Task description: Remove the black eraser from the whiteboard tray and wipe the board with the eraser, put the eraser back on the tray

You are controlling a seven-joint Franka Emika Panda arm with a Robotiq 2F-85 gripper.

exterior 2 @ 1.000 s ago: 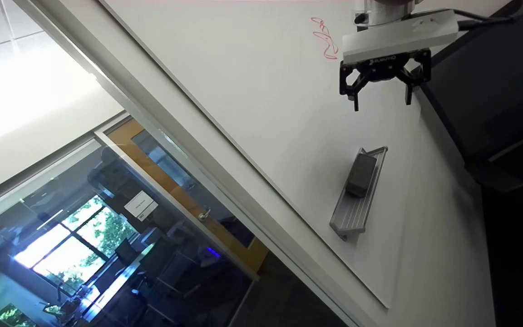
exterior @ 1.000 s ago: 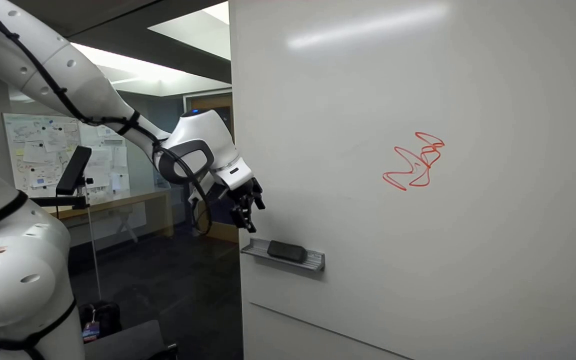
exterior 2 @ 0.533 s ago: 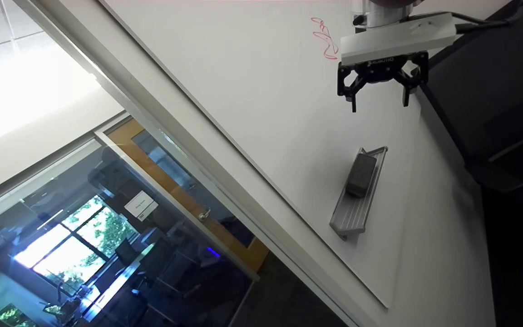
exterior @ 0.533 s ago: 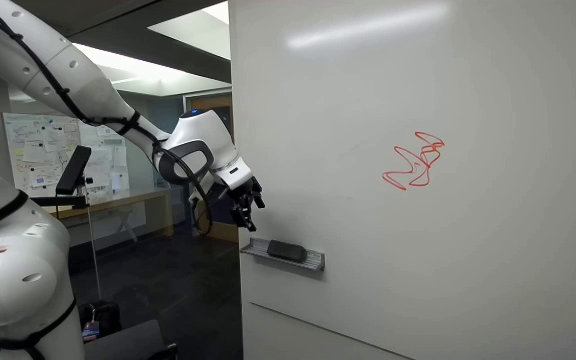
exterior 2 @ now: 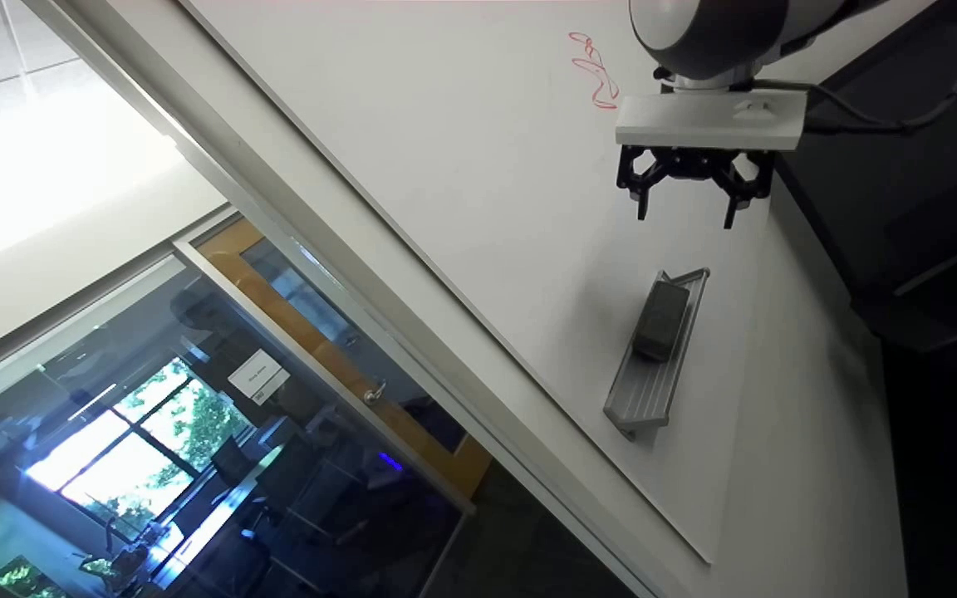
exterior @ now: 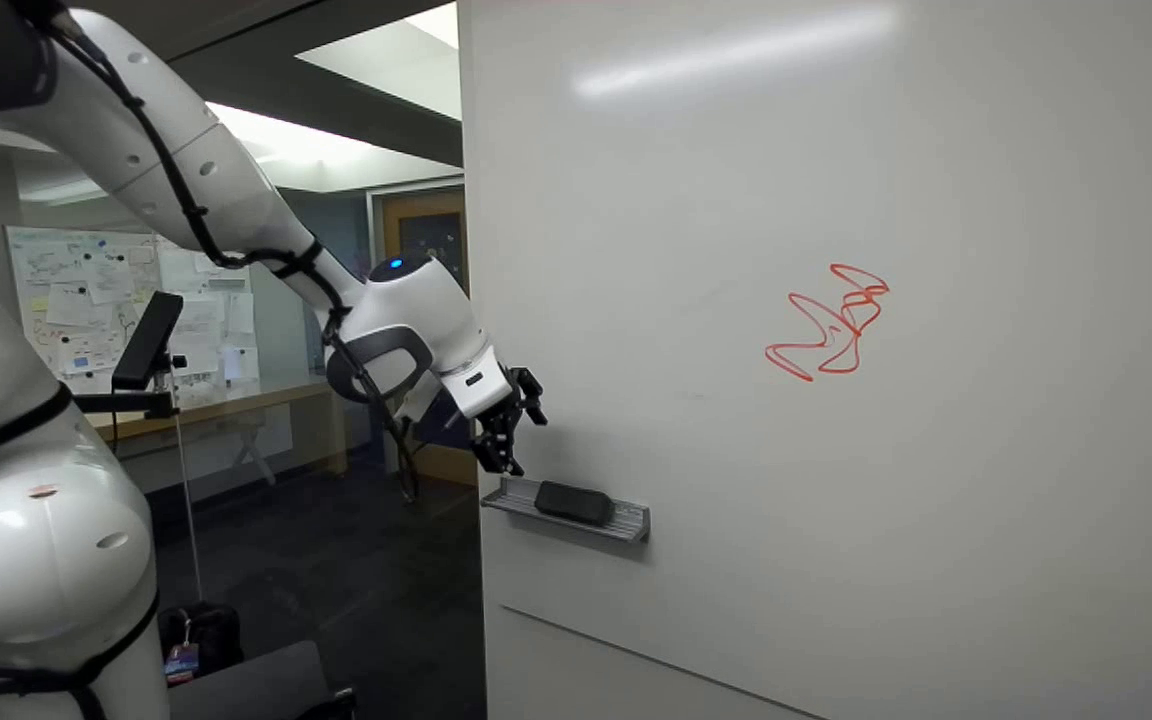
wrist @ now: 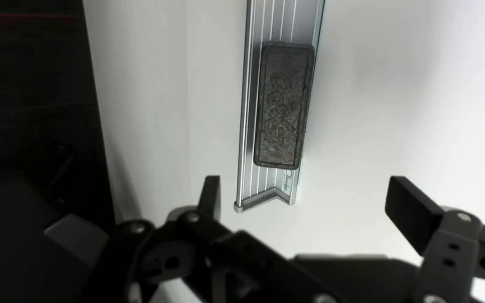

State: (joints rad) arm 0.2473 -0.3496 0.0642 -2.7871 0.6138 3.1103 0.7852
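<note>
Glossy white board [exterior: 986, 520] w/ red scribble [exterior: 856, 330]: wipe job, prob. pre-grasp

Bkgd, incl.: wooden door [exterior 2: 321, 349]; pinned papers [exterior: 71, 305] farther back.

Black eraser [wrist: 284, 105], qty 1. Pos.: flat on whiteboard tray [exterior 2: 643, 397], lengthwise along it, nr. one end. Contact w/ board behind: can't tell.

Scribble, qty 1. Pos.: on board, higher than tray & well apart from it. Cond.: unwiped; visible in both exterior views.

Tool [exterior 2: 685, 221], qty 1. Cond.: jaws spread wide, nil held. Pos.: above tray, nr. eraser, not touching. In wrist view, one jaw each side of tray's line, spacing uneven, eraser farther ahead.

Done, as far as shown: none of pick-up, wipe or return. At most, by judgement, lining-up over eraser.

Left: grasp eraser; lift off tray; rub out scribble; set back on tray. Est. progress: v. early, all main steps outstanding.

Next, judged: lower & centre on eraser before closing. Risk: clipping tray edge or board face on way down.
</note>
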